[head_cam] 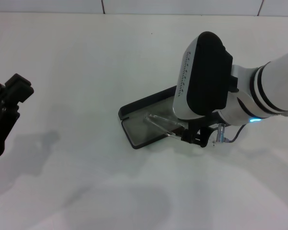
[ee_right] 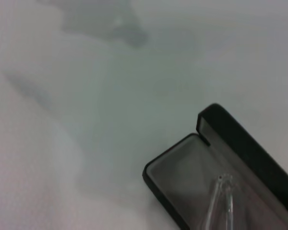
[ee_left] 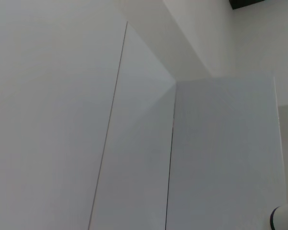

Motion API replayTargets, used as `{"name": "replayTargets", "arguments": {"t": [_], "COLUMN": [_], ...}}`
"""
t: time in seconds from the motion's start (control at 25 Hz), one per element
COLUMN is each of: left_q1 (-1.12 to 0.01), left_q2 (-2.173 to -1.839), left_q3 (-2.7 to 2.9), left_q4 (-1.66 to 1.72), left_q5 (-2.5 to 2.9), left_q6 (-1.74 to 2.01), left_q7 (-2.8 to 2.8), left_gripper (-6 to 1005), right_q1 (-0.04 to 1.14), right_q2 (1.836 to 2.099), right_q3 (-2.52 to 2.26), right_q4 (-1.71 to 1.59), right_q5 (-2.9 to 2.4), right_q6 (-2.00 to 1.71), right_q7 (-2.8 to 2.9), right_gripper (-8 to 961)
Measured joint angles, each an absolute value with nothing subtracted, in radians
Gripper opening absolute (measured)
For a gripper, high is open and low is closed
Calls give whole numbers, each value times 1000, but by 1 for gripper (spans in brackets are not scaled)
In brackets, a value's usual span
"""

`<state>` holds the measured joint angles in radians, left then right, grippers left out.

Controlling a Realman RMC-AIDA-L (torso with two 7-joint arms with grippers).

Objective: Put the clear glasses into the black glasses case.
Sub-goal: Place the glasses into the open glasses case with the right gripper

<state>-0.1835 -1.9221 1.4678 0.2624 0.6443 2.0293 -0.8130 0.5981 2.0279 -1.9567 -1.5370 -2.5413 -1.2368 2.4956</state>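
Inside open black glasses case (head_cam: 139, 135), transparent thin-armed clear glasses (head_cam: 159, 123), grey lining

worktop (head_cam: 86, 72): plain white, soft grey shadows | wall (head_cam: 182, 5): white tiles, dark seams, along far edge

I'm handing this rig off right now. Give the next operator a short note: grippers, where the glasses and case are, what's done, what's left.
Right gripper: over the right end of the open black glasses case, at the clear glasses; grip not visible.
Left gripper: parked at the left edge of the table, away from the work.
Glasses: arm tips already over the grey lining; whether fully seated can't be told.
Left: settle glasses, release, withdraw.
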Motion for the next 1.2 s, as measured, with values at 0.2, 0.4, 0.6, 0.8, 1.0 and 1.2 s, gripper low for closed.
{"name": "replayTargets", "arguments": {"t": [0.2,0.4,0.6,0.8,1.0,1.2], "left_q1": [-185,-187,-190,-191,-190,-190], "left_q2": [-1922,-1922,-1922,-1922,-1922,-1922], "left_q3": [1467,1469,1469,1470,1470,1471], "left_q4": [249,246,245,244,243,242], "left_q5": [644,644,644,644,644,644], "left_q6": [2029,2029,2029,2029,2029,2029], "left_q7": [-813,-811,-810,-810,-810,-810], "left_gripper": [97,97,97,97,97,98], "right_q1": [599,601,609,612,612,621], "right_q2": [2028,2028,2028,2028,2028,2028], "right_q3": [-1961,-1969,-1970,-1972,-1975,-1992], "right_q4": [-1517,-1492,-1463,-1446,-1437,-1425], "right_q5": [-2543,-2545,-2545,-2545,-2545,-2545], "right_q6": [-1233,-1211,-1185,-1163,-1155,-1145], "right_q7": [2512,2513,2513,2509,2505,2505], "right_gripper": [301,300,294,283,277,266]}}
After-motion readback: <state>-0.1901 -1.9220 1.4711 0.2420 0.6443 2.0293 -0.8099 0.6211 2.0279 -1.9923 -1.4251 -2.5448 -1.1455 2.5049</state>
